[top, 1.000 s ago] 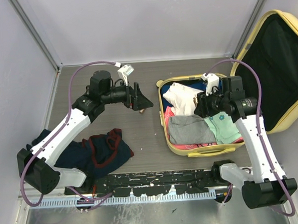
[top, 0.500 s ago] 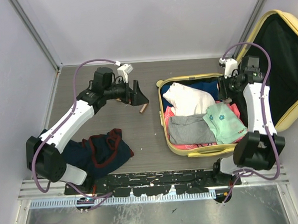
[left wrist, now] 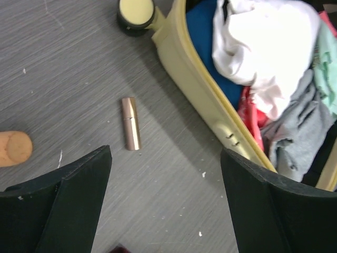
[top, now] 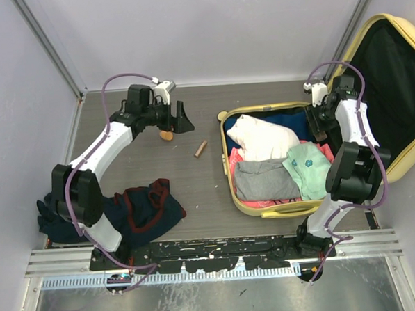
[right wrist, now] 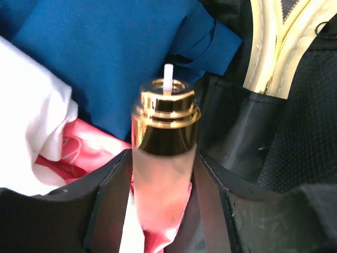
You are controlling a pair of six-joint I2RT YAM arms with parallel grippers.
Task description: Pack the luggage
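Note:
The luggage (top: 246,203), a pale yellow suitcase, lies open with its black-lined lid (top: 392,83) up at the right. It holds white, grey, mint, pink and blue clothes. My right gripper (top: 313,127) hangs over its back right corner. In the right wrist view this gripper (right wrist: 162,182) is shut on a frosted pink bottle (right wrist: 162,163) with a gold collar, above blue cloth (right wrist: 100,47). My left gripper (top: 185,123) is open and empty above the table, left of the suitcase. A rose-gold tube (top: 201,148) lies on the table in front of this gripper (left wrist: 166,203); the tube also shows in the left wrist view (left wrist: 130,124).
A tan round object (top: 166,135) lies near the left gripper, at the left edge of the left wrist view (left wrist: 13,148). A dark navy and red garment (top: 144,207) is heaped at the front left. The suitcase rim (left wrist: 197,92) and a wheel (left wrist: 136,10) show close by. Grey walls enclose the table.
My right gripper moved from over the clothes to the suitcase's back right corner. My left gripper drew back and left, leaving the rose-gold tube and tan object exposed on the table.

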